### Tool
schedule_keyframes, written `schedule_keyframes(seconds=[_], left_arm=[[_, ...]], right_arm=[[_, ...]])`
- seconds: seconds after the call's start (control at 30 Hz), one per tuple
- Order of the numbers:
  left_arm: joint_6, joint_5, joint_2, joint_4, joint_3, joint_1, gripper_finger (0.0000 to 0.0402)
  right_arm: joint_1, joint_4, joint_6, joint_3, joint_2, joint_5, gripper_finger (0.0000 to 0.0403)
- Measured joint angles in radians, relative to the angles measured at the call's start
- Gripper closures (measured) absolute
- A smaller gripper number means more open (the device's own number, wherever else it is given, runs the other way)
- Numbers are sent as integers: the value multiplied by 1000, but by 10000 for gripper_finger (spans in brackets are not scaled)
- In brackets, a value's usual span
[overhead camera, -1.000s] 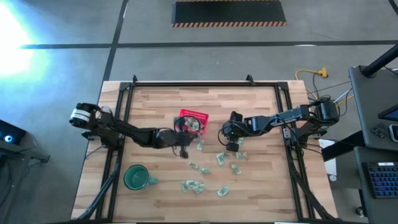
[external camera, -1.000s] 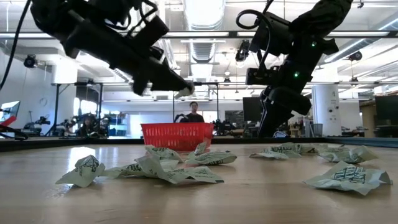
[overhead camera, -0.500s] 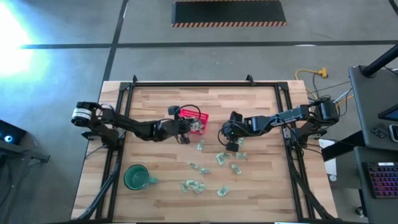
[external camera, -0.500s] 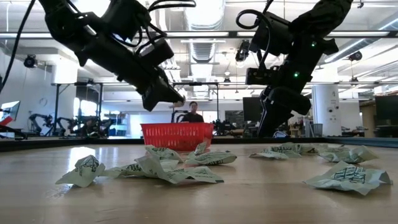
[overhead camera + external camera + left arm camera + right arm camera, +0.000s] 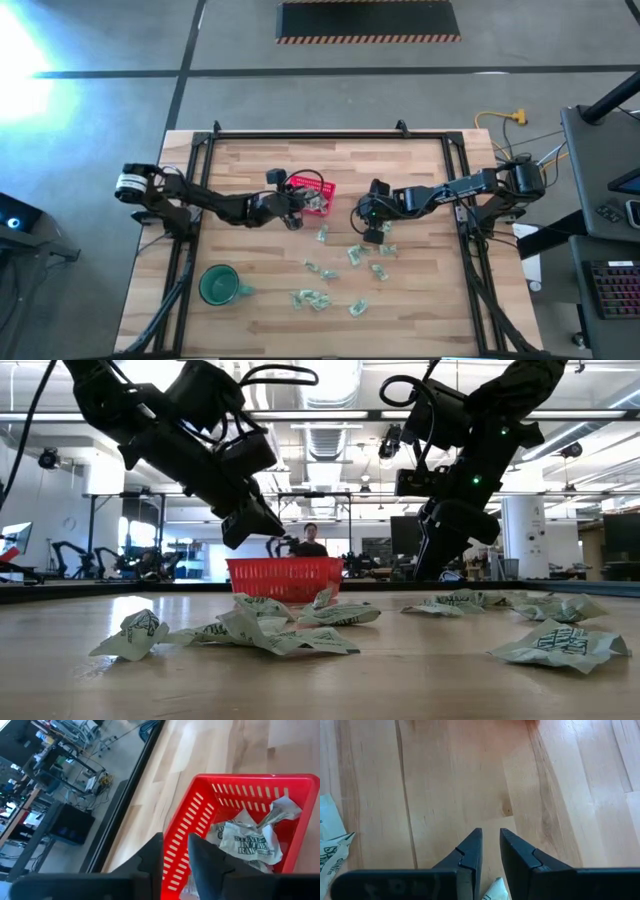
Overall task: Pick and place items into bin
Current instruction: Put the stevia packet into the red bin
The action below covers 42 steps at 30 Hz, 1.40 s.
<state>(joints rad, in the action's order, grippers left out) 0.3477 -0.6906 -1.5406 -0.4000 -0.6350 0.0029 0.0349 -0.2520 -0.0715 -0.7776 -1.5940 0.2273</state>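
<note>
While left tool (image 5: 176,851) overhangs basket (image 5: 197,807), items (image 5: 325,270) scattered

High view straight down over the whole wooden table (image 5: 400,300), low view level at tabletop height facing the room behind, left wrist view close above the red basket (image 5: 200,815), right wrist view close, seemingly downward, on boards, basket shared by three views

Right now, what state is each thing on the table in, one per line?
Red basket: upright, holding crumpled wrappers.
Loose wrappers: scattered on the wood, outside the basket.
Green mug: upright, apart from everything.
Left gripper: open, empty, at the basket's wall.
Right gripper: slightly parted, a wrapper between its fingers, above the wood.
</note>
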Motion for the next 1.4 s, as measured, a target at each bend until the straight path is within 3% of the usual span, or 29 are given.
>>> schedule_keyframes(seconds=[0.23,0.63,0.83,1.07,1.4], left_arm=[[-55,2,7,0,-2,-18,304],[-107,43,156,120,2,-193,304],[-108,38,220,170,3,-208,304],[-110,38,199,187,4,-208,304],[-106,27,168,185,5,-207,304]], right_arm=[[0,4,-32,0,0,-12,346],[0,163,12,62,2,-346,346],[0,151,-87,90,2,-411,346],[0,154,-144,92,2,-548,346],[-15,162,-206,118,2,-542,321]])
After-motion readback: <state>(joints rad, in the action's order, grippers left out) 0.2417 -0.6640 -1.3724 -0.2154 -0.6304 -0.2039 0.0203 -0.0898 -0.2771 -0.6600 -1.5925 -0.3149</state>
